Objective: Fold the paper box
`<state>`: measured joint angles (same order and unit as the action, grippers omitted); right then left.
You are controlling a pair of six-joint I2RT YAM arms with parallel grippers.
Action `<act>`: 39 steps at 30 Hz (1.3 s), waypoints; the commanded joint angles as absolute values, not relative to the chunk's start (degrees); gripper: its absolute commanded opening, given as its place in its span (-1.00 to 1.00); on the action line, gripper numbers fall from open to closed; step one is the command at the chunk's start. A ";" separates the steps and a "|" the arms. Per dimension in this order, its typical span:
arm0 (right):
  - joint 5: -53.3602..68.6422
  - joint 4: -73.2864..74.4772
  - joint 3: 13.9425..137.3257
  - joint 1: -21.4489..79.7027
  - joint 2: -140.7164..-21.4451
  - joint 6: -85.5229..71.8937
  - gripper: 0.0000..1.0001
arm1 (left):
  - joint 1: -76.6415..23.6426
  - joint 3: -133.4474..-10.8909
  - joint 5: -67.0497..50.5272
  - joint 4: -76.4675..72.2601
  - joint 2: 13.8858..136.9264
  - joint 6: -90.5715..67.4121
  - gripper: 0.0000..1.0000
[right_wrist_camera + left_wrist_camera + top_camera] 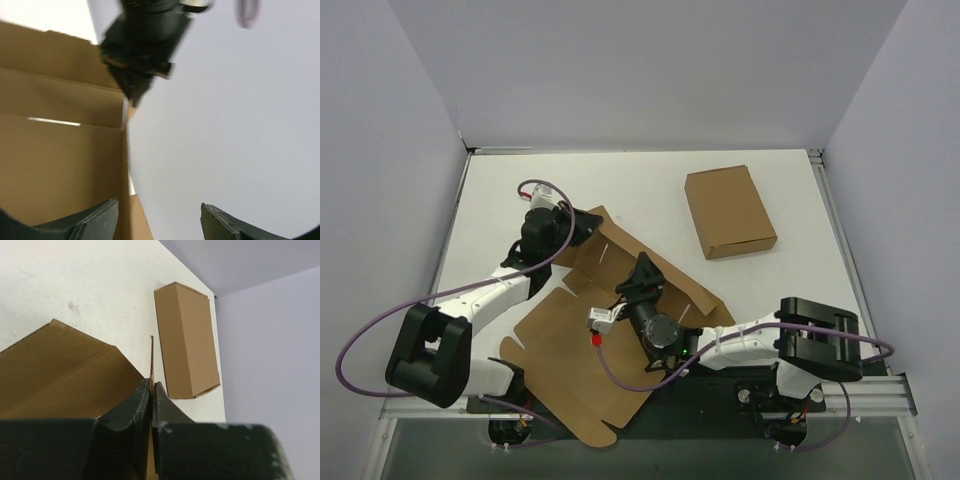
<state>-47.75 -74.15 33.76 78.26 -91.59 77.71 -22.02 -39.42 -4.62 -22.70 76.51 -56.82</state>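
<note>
On the left, the left gripper (574, 228) is pinching the far edge of the paper box (560, 350), jaws clamped on the thin card, probably to raise that flap. In the middle, the right gripper (638, 272) is gaping beside a raised panel, gripping nothing. The box is lying mostly flat, holding nothing. Rightward, a closed carton (730, 211) is sitting apart, contents hidden.

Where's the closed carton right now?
In the top view, the closed carton lies flat on the far right of the table. It is beyond the paper box and apart from it.
</note>
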 commanded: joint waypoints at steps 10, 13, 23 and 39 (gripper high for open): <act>-48.09 -6.47 60.77 71.46 -65.93 -0.90 1.00 | -18.37 -48.16 4.83 -34.01 84.02 -57.30 -0.81; -41.67 5.61 65.11 70.22 -65.13 -27.27 0.97 | -18.11 -48.25 5.89 -36.73 84.81 -57.22 -0.81; -26.89 -5.61 56.70 64.78 -68.64 -69.51 0.95 | -18.10 -40.98 7.73 -47.54 82.88 -58.27 -0.81; -36.56 -15.03 46.50 57.75 -72.77 -91.22 0.89 | -18.46 -32.08 8.44 -55.63 79.02 -60.99 -0.81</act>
